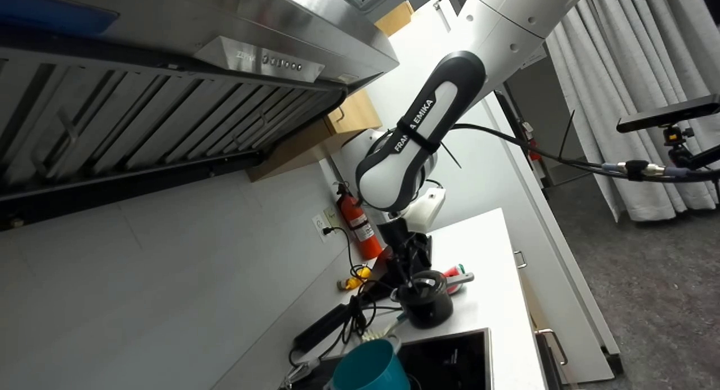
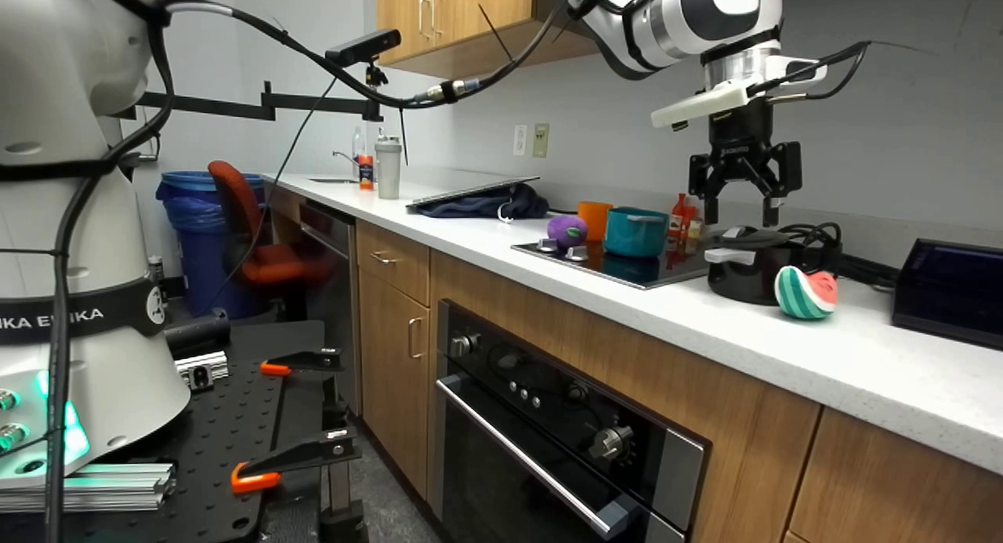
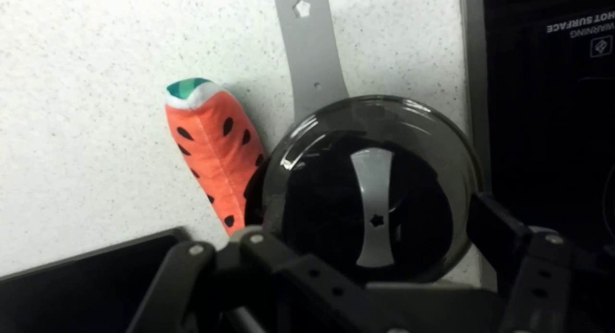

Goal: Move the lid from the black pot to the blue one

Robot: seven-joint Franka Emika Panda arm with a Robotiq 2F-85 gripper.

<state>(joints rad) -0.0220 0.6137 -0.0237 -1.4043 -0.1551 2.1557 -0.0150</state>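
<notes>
wrist view: left to right, we see the melon [image 3: 214,153], the lid [image 3: 374,193], the hob [image 3: 543,126]. in an exterior view, we see the blue pot [image 2: 635,235] on the hob, then the gripper [image 2: 741,211], jaws apart, above the lid on the black pot [image 2: 740,280].

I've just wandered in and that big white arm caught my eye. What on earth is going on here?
A robot arm is at a kitchen counter, set to move a lid from the black pot to the blue pot. Right now its hand hangs open over the lid, holding nothing. The lid sits on the black pot, beside a toy watermelon slice. The blue pot stands uncovered on the stove, so the move itself is not yet done.
</notes>
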